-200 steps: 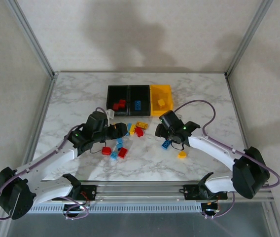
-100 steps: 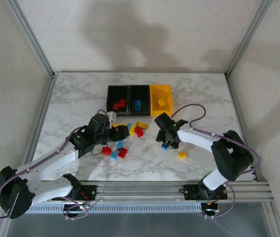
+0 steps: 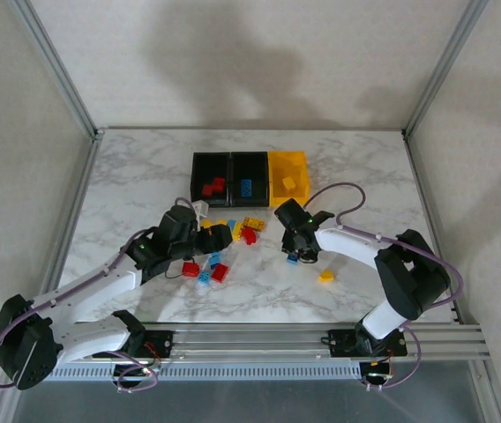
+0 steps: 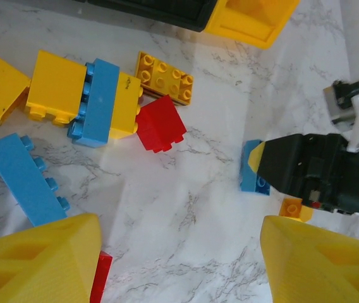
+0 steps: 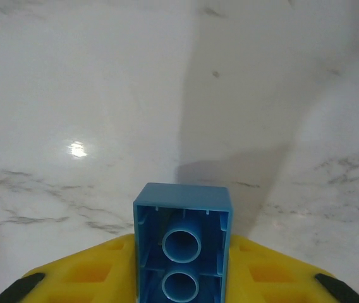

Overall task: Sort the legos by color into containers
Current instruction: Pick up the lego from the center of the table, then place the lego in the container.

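**Step in hand:** pick-up of a single blue piece by the right arm. The left arm is poised over the loose pile and not committed to any piece.

**Left side:** The left fingers (image 4: 40, 259) are released and spread wide, grasping nothing, and hover above the table (image 3: 136, 176). Below them lie the unsorted legos (image 3: 220, 256), red, blue and yellow, close together and several touching.

**Centre, rear:** The containers (image 3: 232, 181) stand joined in a row. The left black bin (image 3: 195, 176) holds red pieces, the middle black bin (image 3: 249, 155) a blue one, and the yellow bin (image 3: 306, 181) a yellow one.

**Right side:** The right fingers (image 5: 91, 271) are clenched on the blue brick (image 5: 182, 252), one finger on each side, with its hollow underside towards the wrist camera. The brick sits right of the pile, in front of the yellow bin. Whether it is clear of the table cannot be told.

**Next move, as judged:** lift the brick straight up, carry it back and leftward to the middle black bin, and release it over the opening. The left arm should single out one piece at the edge of the pile, as the crowding invites a double grasp.
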Tool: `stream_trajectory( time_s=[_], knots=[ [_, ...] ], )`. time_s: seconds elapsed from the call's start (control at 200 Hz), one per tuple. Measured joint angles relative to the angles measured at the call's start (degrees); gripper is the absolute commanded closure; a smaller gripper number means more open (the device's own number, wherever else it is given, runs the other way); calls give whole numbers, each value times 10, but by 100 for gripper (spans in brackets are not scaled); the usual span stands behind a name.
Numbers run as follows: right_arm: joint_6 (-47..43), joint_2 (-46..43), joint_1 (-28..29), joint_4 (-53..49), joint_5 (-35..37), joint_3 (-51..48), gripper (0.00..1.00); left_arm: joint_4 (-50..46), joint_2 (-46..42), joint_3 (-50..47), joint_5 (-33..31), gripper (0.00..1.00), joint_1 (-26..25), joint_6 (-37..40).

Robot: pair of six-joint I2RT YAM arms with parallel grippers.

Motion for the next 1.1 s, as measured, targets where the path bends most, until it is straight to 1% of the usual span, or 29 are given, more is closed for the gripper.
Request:
stream_trajectory(
  time_s=[0.13, 0.27, 0.391, 0.491, 0.771, 1.011, 1.096],
  knots=[
    [-22, 4, 1, -9, 6, 61, 71, 7, 6, -9, -3, 32, 0, -18],
    [-51, 35, 2, -14, 15, 154, 70, 15, 6, -9, -7, 32, 12, -28],
    [-74, 85, 2, -17, 16, 233, 70, 14, 6, -8, -9, 33, 36, -32],
    [-94, 131, 2, -23, 16, 295, 70, 14, 6, -8, -13, 32, 46, -35],
    [-140, 254, -1, -59, 26, 473, 70, -10, -27, -7, -17, 32, 53, -36],
    [-172, 349, -28, -90, 34, 596, 70, -28, -53, -6, -19, 32, 57, -36],
    [-185, 377, -34, -96, 46, 624, 69, -34, -55, -5, -19, 32, 58, -36]
  ],
)
